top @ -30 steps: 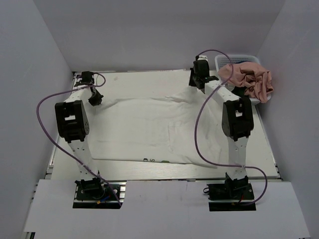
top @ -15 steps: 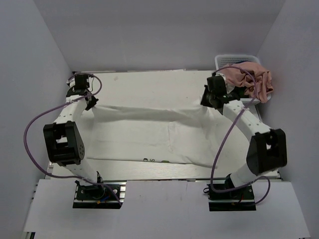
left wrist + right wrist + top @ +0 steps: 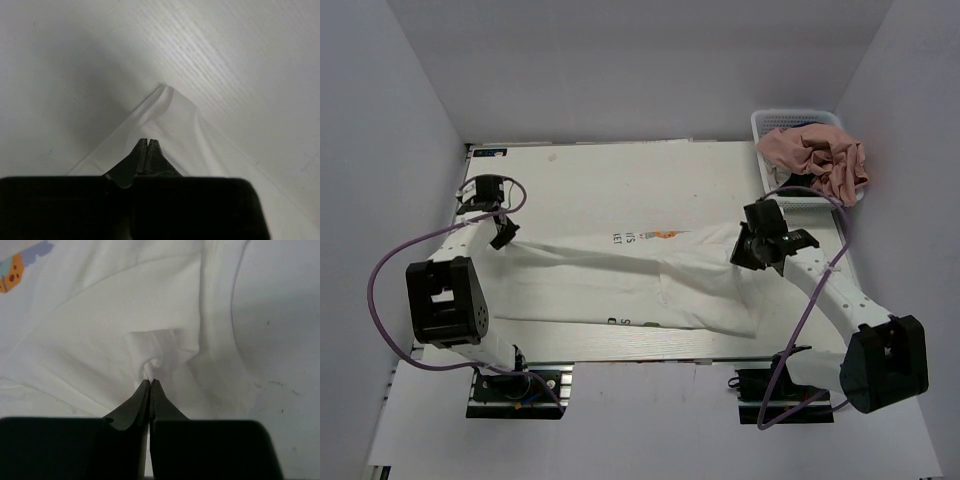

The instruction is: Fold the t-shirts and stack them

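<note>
The large white t-shirt (image 3: 620,285) lies spread across the table, its far edge lifted and drawn over the rest, so the dark lettering and the small orange print (image 3: 663,235) face up. My left gripper (image 3: 504,234) is shut on its left corner; in the left wrist view the closed fingertips (image 3: 148,142) sit on the white cloth (image 3: 172,112). My right gripper (image 3: 746,250) is shut on the right end, pinching a bunched fold (image 3: 159,356) at the fingertips (image 3: 150,383). The orange-blue print (image 3: 12,271) shows at the upper left of that view. A pink t-shirt (image 3: 815,160) is heaped in the basket.
A white mesh basket (image 3: 788,119) stands at the far right corner with the pink cloth spilling over its rim. Grey walls close in the table (image 3: 620,170) on three sides. Purple cables loop off both arms.
Both grippers have moved toward the near side, pulling the shirt's far edge over itself. The lettering and the orange print have come into view. The right arm has swung out to the right.
</note>
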Action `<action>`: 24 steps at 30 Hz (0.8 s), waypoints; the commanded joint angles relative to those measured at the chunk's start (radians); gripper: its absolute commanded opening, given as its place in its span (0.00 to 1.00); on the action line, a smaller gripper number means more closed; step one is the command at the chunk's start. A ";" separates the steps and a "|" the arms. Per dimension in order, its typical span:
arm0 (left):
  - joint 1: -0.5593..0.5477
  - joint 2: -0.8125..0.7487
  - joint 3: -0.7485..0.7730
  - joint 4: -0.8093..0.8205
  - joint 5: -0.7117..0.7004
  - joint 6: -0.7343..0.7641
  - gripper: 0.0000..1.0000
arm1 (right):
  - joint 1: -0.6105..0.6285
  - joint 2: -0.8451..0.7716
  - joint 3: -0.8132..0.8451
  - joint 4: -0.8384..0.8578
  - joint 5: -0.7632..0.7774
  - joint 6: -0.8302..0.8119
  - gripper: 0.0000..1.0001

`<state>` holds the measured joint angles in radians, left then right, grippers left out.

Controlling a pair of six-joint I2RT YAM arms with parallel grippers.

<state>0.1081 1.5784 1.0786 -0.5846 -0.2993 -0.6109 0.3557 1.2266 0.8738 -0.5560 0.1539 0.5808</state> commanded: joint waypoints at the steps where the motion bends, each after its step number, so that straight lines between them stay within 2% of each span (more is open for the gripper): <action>1: -0.002 -0.083 -0.035 -0.056 -0.055 -0.070 0.00 | 0.006 -0.044 -0.051 -0.059 -0.048 0.044 0.00; 2: -0.002 -0.083 -0.046 -0.075 -0.072 -0.107 0.09 | 0.009 -0.044 -0.074 -0.062 -0.060 0.044 0.09; 3: -0.002 -0.092 -0.046 -0.092 -0.090 -0.124 0.18 | 0.009 -0.044 -0.085 -0.062 -0.083 0.028 0.22; 4: -0.002 -0.101 -0.046 -0.122 -0.104 -0.138 0.51 | 0.015 -0.053 -0.117 -0.076 -0.108 0.024 0.34; 5: -0.002 -0.101 -0.031 -0.151 -0.118 -0.138 0.64 | 0.014 -0.056 -0.122 -0.088 -0.111 0.024 0.45; 6: -0.002 -0.101 -0.014 -0.182 -0.132 -0.174 0.76 | 0.020 -0.062 -0.124 -0.100 -0.114 -0.001 0.62; 8: -0.002 -0.112 0.042 -0.268 -0.153 -0.210 0.99 | 0.017 -0.070 -0.108 -0.165 -0.044 -0.006 0.70; 9: -0.002 -0.112 0.062 -0.287 -0.153 -0.222 0.99 | 0.016 -0.068 -0.101 -0.188 0.007 -0.012 0.84; 11: -0.002 -0.126 0.104 -0.296 -0.127 -0.222 0.99 | 0.019 -0.068 -0.038 -0.197 0.045 -0.025 0.90; 13: -0.002 -0.171 0.104 -0.256 -0.057 -0.182 0.99 | 0.022 -0.062 -0.013 -0.144 0.017 -0.048 0.90; 18: -0.013 -0.193 -0.017 -0.022 0.166 -0.106 0.99 | 0.037 0.025 -0.009 0.071 -0.079 -0.076 0.90; 20: -0.022 -0.141 -0.038 0.012 0.212 -0.093 0.99 | 0.045 0.086 -0.015 0.115 -0.117 -0.070 0.90; 24: -0.060 -0.037 -0.101 0.012 0.195 -0.093 0.99 | 0.060 0.259 -0.010 0.172 -0.125 -0.044 0.90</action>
<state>0.0750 1.4860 1.0279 -0.5976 -0.1524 -0.7246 0.4042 1.4033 0.8433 -0.4637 0.0624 0.5282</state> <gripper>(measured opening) 0.994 0.900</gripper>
